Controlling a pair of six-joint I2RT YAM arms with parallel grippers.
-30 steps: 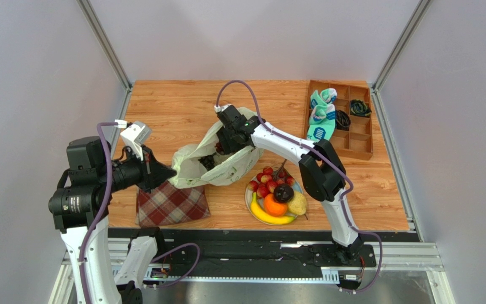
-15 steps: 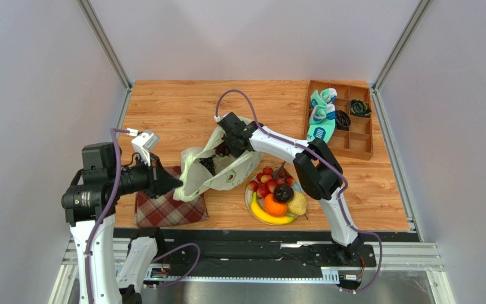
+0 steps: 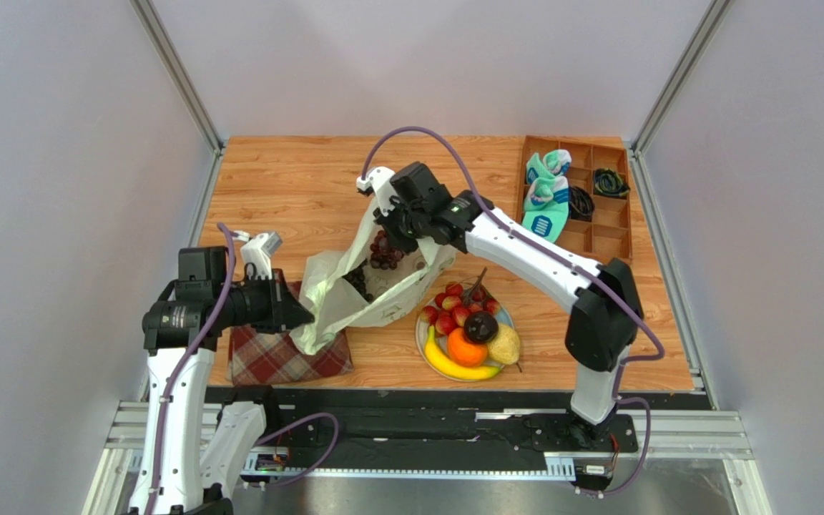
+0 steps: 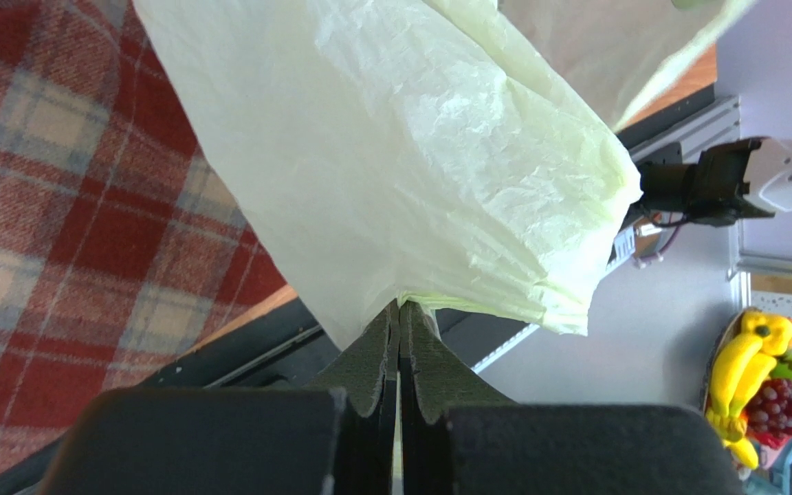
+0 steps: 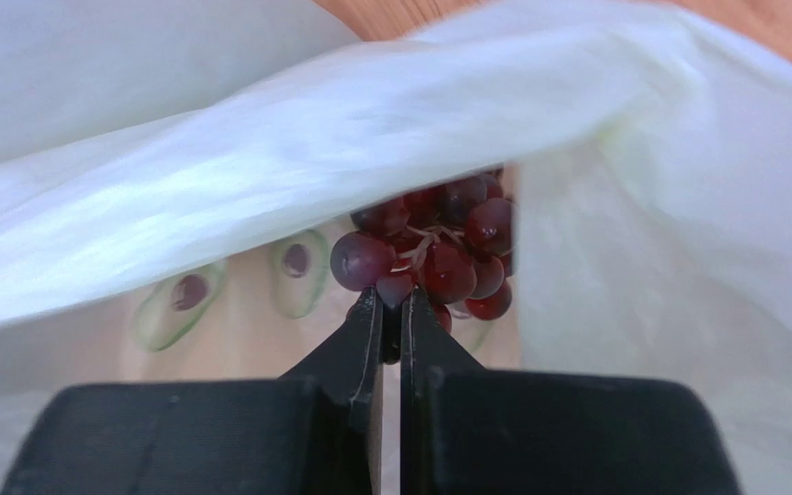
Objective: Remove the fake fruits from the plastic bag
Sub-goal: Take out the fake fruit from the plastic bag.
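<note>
The pale cream-green plastic bag (image 3: 384,288) lies mid-table with its mouth pulled open. My left gripper (image 3: 304,313) is shut on the bag's near-left edge; in the left wrist view its tips (image 4: 400,309) pinch the film of the bag (image 4: 400,155). My right gripper (image 3: 393,234) is shut on a dark purple grape bunch (image 3: 386,253), which hangs at the bag's mouth. In the right wrist view the bunch (image 5: 441,242) sits just past the tips (image 5: 390,301), with the bag (image 5: 266,155) around it. What else the bag holds is hidden.
A plate (image 3: 422,333) right of the bag holds red grapes (image 3: 449,306), a plum (image 3: 480,327), an orange (image 3: 466,349), a pear (image 3: 504,346) and a banana (image 3: 454,368). A red plaid cloth (image 3: 282,354) lies under the bag's left end. A wooden divided tray (image 3: 599,241) stands back right.
My right gripper shut on the dark grape bunch and rose with it towards the bag's mouth. My left arm swung nearer and to the right, still gripping the bag's edge.
</note>
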